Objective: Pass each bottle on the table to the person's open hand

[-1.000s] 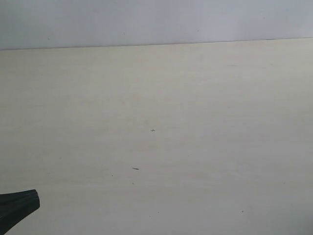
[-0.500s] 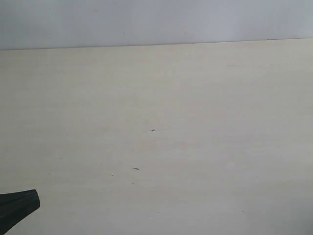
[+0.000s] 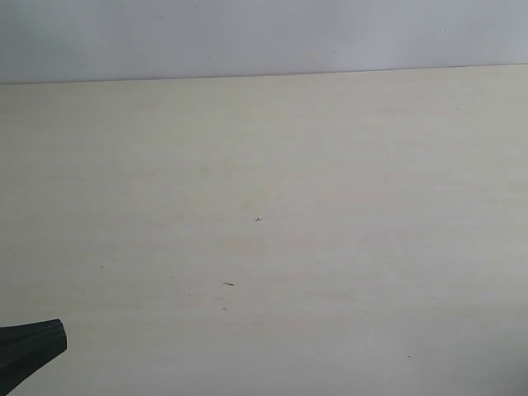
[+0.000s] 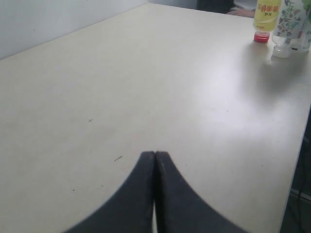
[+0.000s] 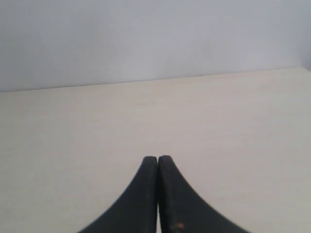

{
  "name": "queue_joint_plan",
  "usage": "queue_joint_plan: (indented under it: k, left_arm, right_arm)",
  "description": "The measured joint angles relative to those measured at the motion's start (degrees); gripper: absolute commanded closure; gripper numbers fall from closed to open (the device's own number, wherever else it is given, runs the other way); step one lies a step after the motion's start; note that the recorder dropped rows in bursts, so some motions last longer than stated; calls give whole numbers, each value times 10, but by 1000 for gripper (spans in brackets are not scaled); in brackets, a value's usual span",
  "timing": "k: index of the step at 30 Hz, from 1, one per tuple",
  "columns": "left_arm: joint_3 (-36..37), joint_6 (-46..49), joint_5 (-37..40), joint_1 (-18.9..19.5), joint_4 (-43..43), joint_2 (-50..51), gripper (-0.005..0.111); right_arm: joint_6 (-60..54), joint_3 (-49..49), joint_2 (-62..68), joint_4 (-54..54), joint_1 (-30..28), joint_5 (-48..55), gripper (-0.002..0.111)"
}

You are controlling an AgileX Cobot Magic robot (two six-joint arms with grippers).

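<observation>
The left gripper [image 4: 154,154] is pinched fully together, its two black fingers pressed flat against each other with nothing between them. In the exterior view only its dark tip [image 3: 51,338] shows, at the near left corner of the table [image 3: 346,165]. The right gripper [image 5: 158,158] is closed the same way and is also empty. One of its fingers [image 5: 179,213] carries a tiny orange fleck. This gripper does not appear in the exterior view.

The bottles show only in the left wrist view, grouped close to a table edge and well apart from the left gripper. The yellow bottle [image 4: 266,13] has its red cap [image 4: 261,37] turned toward the camera. Just beside it is the clear bottle with green leaf print [image 4: 290,19], its white cap [image 4: 281,51] facing the same way. Whether these two lie flat or stand on their caps I cannot tell. A sliver of a third bottle [image 4: 307,41] is cut off by the frame – too little to name it.

The pale beige tabletop bears a few small dark specks [image 3: 228,284] near its middle (one is a short dash, another a tiny cross). Beyond the table's far edge is a plain grey wall [image 3: 264,33].
</observation>
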Motion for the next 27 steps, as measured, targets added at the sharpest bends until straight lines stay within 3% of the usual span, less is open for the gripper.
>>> queue_joint_plan:
  k: [27]
  left_arm:
    - [0, 0, 0, 0, 0, 0, 107]
  right_arm:
    - [44, 8, 0, -19, 0, -14, 108]
